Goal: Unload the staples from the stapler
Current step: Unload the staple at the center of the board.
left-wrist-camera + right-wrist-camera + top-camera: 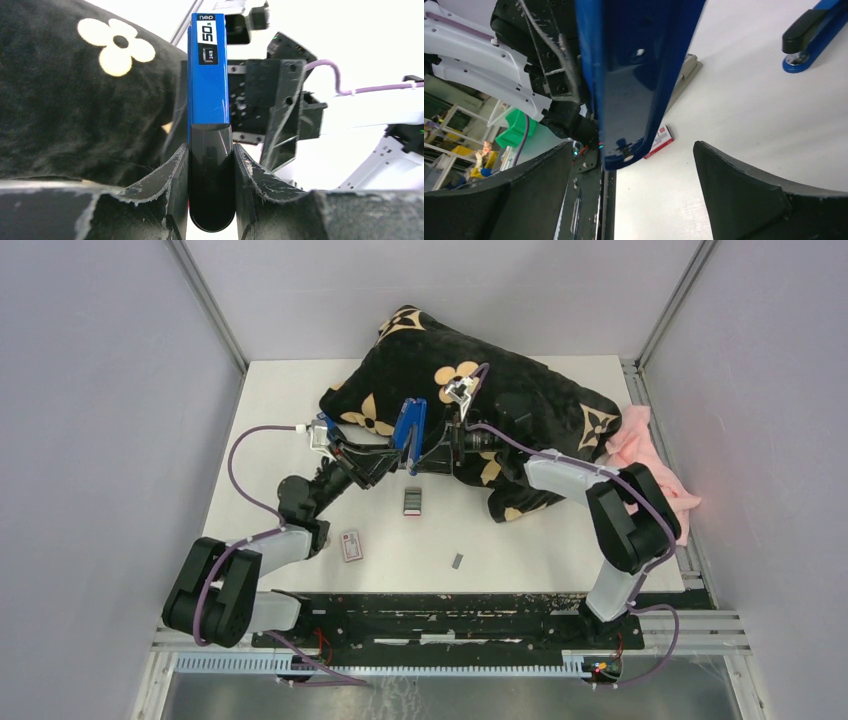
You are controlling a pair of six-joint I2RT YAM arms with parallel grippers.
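Note:
The blue stapler (410, 428) hangs above the table in front of a pillow, its black front end (211, 175) clamped between my left gripper's (210, 148) fingers. My left gripper is shut on it. My right gripper (633, 150) stands wide open around the stapler's lower blue end (634, 75) without touching it. In the top view it (430, 445) sits just right of the stapler. A grey strip of staples (412, 502) lies on the table below the stapler, and a smaller strip (457, 561) lies nearer the front edge.
A black pillow with tan flowers (500, 390) covers the back middle of the table, with a pink cloth (650, 455) at its right. A small white-and-red box (351, 545) lies front left. A second blue-and-black stapler (811, 32) shows in the right wrist view.

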